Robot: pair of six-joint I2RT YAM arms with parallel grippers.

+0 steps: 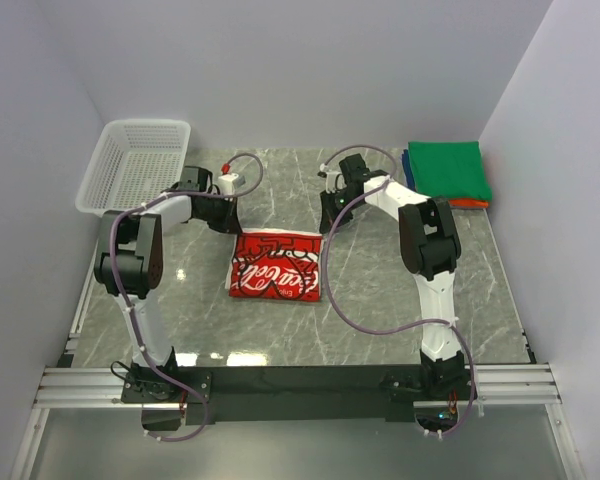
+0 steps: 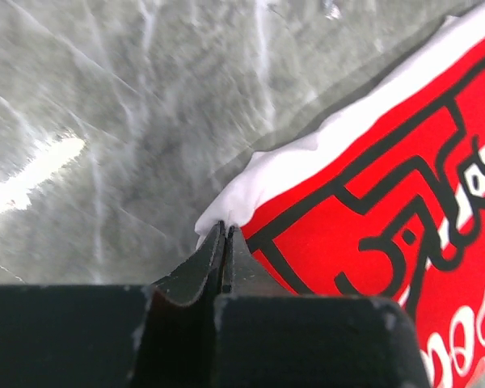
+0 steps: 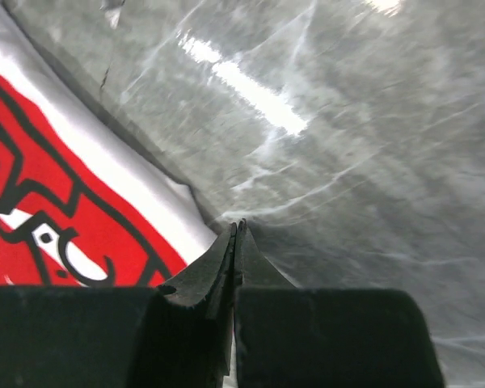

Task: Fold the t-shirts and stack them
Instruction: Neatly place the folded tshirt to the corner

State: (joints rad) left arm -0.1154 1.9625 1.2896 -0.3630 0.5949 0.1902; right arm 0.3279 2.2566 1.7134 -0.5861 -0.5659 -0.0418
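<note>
The white t-shirt point(image 1: 275, 263), folded with its large red-and-white print facing up, lies on the marble table between the two arms. My left gripper point(image 1: 232, 222) sits at its far left corner. In the left wrist view the jaws point(image 2: 225, 230) are pressed together on the white corner of the shirt point(image 2: 372, 202). My right gripper point(image 1: 327, 225) is at the far right corner, its jaws point(image 3: 238, 226) shut on the white edge of the shirt point(image 3: 56, 218). A stack of folded t-shirts rests at the back right: green point(image 1: 447, 170) on top, blue point(image 1: 407, 165) and orange point(image 1: 470, 203) edges showing beneath.
A white plastic mesh basket point(image 1: 135, 165) stands at the back left, partly over the table's edge. White walls close in the table on three sides. A small white object with a red tip point(image 1: 228, 180) is mounted on the left gripper.
</note>
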